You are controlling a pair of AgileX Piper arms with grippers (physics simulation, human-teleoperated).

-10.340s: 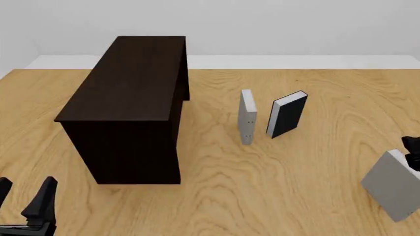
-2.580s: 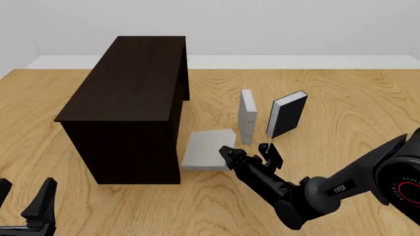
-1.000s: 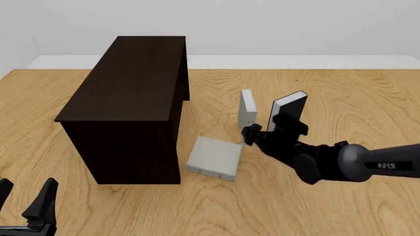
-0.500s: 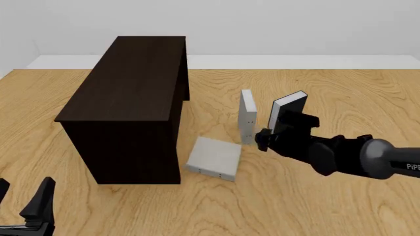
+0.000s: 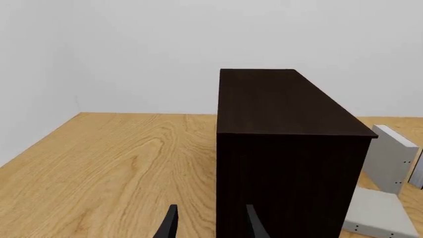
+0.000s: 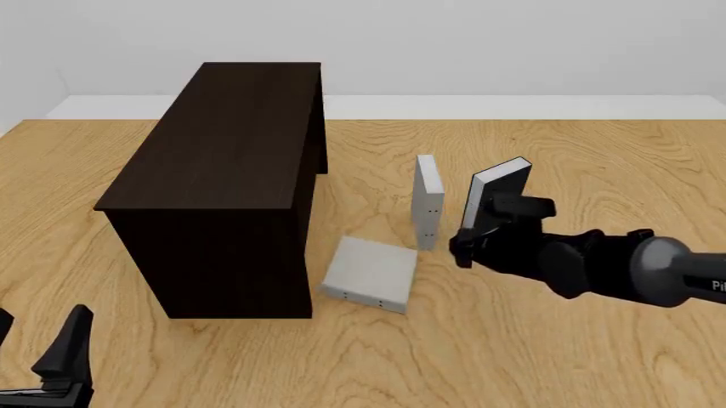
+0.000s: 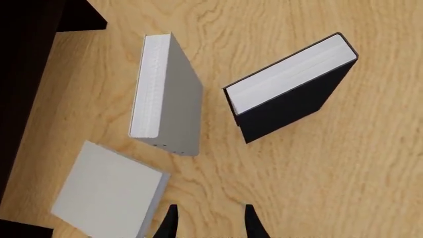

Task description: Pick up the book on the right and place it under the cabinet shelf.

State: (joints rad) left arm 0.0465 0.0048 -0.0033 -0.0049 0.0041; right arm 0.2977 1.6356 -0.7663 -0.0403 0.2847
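- The table [image 6: 545, 357] is light wood with a wavy grain, and everything stands or lies on it.
- The cabinet [image 6: 221, 183] is a tall box of dark, almost black wood with straight edges; it fills the left half of the front view and has not moved since the earlier frames.
- The right arm [image 6: 613, 270], black and rounded, reaches in from the right and lies low over the table, its wrist pointing toward the standing books. Half a second ago it sat slightly further left and lower; it has drawn back a little.
- The right gripper [image 7: 207, 225] hangs above bare table with its fingers apart and nothing between them.
- The grey book [image 6: 369, 274], a flat squarish hardback with tiny dark dots on its near edge, lies on the table just beside the cabinet's front right corner, apart from the gripper. Ten seconds ago it was at the far right, at the gripper.
- A second grey book [image 6: 428, 201] stands upright behind it.
- A black book [image 6: 497, 197] with white page edges stands tilted beside that one.
- The left gripper [image 5: 207, 225] rests low at the near left, fingers spread and empty, facing the cabinet's end.
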